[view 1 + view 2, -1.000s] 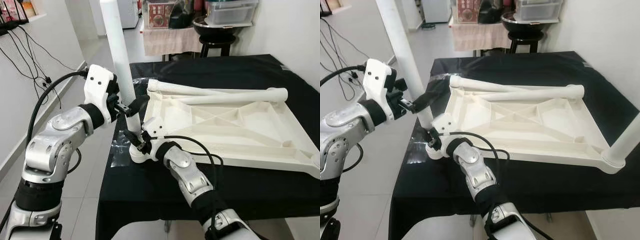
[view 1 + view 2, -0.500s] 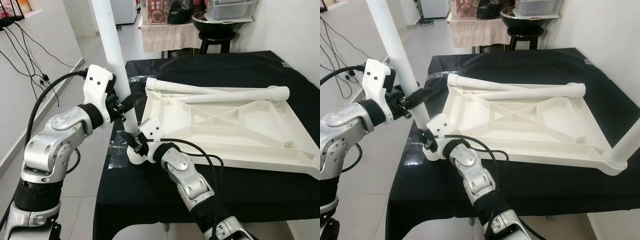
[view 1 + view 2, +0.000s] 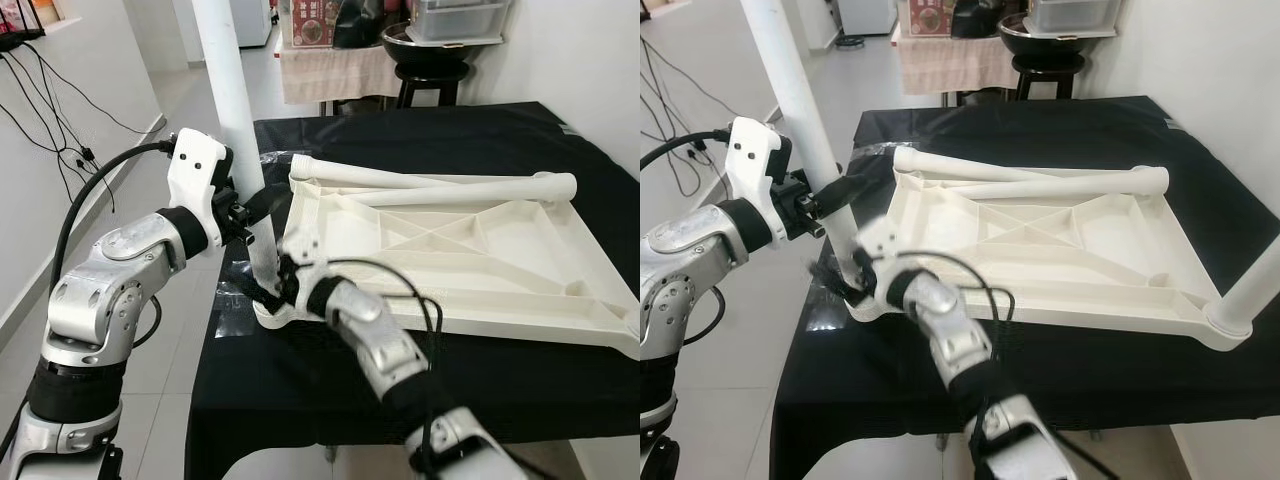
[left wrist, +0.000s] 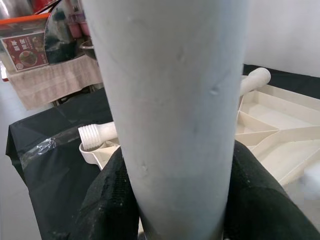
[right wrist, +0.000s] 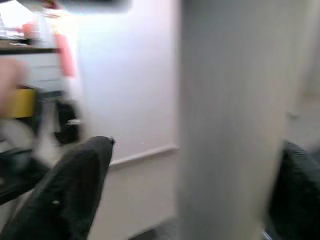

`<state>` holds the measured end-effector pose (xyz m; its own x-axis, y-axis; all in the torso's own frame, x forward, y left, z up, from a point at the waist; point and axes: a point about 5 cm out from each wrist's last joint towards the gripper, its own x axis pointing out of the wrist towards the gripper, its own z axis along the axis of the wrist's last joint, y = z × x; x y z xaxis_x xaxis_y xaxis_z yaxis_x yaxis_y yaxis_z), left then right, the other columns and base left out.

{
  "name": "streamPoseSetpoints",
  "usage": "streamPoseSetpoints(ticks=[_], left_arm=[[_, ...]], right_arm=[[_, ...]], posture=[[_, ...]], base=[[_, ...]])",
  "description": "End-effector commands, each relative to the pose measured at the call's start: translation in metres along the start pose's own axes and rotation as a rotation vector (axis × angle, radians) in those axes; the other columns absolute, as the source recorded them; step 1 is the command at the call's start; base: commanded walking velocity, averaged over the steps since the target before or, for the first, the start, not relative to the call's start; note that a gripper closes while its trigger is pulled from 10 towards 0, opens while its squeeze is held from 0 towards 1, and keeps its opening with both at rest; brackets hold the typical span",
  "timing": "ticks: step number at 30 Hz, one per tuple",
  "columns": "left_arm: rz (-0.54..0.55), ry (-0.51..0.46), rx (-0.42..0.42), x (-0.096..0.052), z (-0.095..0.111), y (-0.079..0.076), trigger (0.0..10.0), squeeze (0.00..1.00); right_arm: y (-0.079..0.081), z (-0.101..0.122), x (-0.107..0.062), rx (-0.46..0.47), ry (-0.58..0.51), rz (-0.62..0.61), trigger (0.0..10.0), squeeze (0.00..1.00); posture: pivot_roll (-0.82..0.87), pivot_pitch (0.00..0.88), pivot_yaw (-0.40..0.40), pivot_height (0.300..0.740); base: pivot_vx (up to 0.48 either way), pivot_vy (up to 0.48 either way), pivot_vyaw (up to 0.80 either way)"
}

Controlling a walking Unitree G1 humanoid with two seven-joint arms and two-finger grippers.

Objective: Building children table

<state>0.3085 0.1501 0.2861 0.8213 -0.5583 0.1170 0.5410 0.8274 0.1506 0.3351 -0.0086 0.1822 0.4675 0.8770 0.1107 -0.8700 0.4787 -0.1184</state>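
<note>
Both grippers at the upright table leg

The left gripper (image 3: 255, 208), arm bent and raised, clamps the upright table leg (image 3: 232, 110) between its fingers (image 4: 107, 200). The right gripper (image 3: 272, 290), motion-blurred, straddles its base, fingers (image 5: 65, 195) spread apart.

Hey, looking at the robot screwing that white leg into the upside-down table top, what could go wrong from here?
The tall white plastic leg stands in a corner socket at the black-clothed table's edge, so a hard push might slide the upturned white table top off. The right gripper is blurred with motion at the leg's base and, while the left gripper clamps the leg, might twist it crooked. Two loose white legs could roll.
</note>
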Motion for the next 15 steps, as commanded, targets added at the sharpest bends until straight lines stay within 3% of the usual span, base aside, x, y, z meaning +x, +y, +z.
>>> streamPoseSetpoints(ticks=[1,4,5,12,13,14,15], left_arm=[[0.002,0.01,0.019,-0.001,-0.002,0.0,0.0,0.0],[0.002,0.009,0.019,-0.001,-0.002,-0.001,0.0,0.0],[0.001,0.009,0.018,-0.001,-0.002,-0.001,0.0,0.0],[-0.002,0.01,0.018,-0.002,-0.001,-0.002,0.0,0.0],[-0.003,0.011,0.019,-0.002,-0.001,-0.003,0.0,0.0],[-0.003,0.011,0.019,-0.002,-0.001,-0.003,0.0,0.0],[-0.003,0.011,0.019,-0.003,-0.001,-0.003,0.0,0.0]], right_arm=[[0.0,-0.003,-0.003,0.026,-0.012,0.102,10.0,0.97],[-0.001,-0.003,-0.005,0.013,-0.005,0.156,10.0,0.97],[-0.003,-0.004,-0.004,0.02,0.014,0.229,10.0,0.0],[-0.007,-0.007,0.002,0.03,0.064,0.292,10.0,0.0],[-0.009,-0.008,0.003,0.038,0.073,0.288,5.6,0.0],[-0.009,-0.008,0.003,0.038,0.073,0.288,5.6,0.0],[-0.01,-0.011,0.003,0.043,0.089,0.286,0.0,0.0]], posture=[[0.01,0.016,0.015,0.74],[0.01,0.018,0.016,0.74],[0.01,0.018,0.018,0.74],[0.02,0.022,0.018,0.74],[0.03,0.027,0.018,0.74],[0.03,0.027,0.018,0.74],[0.03,0.028,0.018,0.74]], base=[[0.0,0.0,0.0],[0.0,0.0,0.0],[0.0,0.0,0.0],[0.0,0.0,0.0],[0.0,0.0,0.0],[0.0,0.0,0.0],[0.0,0.0,0.0]])
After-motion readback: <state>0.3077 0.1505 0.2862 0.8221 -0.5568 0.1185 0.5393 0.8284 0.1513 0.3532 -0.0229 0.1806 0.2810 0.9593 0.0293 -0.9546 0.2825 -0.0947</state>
